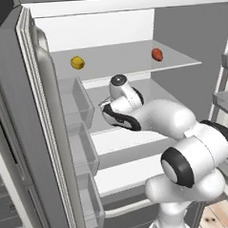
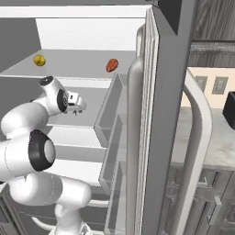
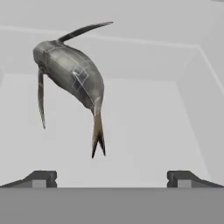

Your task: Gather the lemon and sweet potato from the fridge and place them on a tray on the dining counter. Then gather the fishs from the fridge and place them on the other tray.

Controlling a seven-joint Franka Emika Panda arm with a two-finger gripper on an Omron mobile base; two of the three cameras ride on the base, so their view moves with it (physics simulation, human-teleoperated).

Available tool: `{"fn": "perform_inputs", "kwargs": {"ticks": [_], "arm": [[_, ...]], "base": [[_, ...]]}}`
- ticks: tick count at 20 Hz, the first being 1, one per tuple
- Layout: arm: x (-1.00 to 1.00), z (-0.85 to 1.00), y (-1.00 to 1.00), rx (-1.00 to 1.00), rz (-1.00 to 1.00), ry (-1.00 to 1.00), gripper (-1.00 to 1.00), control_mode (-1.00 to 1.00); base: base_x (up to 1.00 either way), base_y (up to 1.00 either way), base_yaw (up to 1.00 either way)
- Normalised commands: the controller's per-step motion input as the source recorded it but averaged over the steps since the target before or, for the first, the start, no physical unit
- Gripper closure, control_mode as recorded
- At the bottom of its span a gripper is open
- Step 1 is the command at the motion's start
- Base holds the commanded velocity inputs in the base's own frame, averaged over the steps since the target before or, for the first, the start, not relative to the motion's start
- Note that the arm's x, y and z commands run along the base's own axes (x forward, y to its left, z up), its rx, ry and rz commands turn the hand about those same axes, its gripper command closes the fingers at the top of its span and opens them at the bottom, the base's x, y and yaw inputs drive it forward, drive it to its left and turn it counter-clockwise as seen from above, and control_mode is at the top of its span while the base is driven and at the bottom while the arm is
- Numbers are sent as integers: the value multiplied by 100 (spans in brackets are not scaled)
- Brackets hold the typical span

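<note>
The fridge (image 1: 187,30) stands open in front of me. On its upper shelf lie the lemon (image 1: 77,62) (image 2: 39,60) at the left and the sweet potato (image 1: 156,54) (image 2: 112,65) at the right. My arm reaches in over the shelf below them. In the hand view a grey fish (image 3: 72,72) lies on that white shelf, tail toward me, a little ahead and left of my gripper (image 3: 111,177). The fingers are wide open with nothing between them. The trays are out of view.
Clear door bins (image 1: 79,103) (image 2: 112,105) line the open doors on both sides of the arm. The right door's thick edge (image 2: 151,114) stands close by. Past it lies a pale counter top (image 2: 215,137); I cannot tell if it is the dining counter.
</note>
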Motion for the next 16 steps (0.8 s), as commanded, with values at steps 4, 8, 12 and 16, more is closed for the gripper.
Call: {"fn": "perform_inputs", "kwargs": {"ticks": [4, 8, 12, 16], "arm": [[39, -12, 4, -2, 0, 0, -100, -100], [37, -11, 11, -2, 0, 0, -100, -100], [35, -12, 13, -3, 0, 2, -100, -100], [32, -11, 10, -2, 0, 2, -100, -100]], "base": [[0, 0, 0], [0, 0, 0], [0, 0, 0], [0, 0, 0]]}}
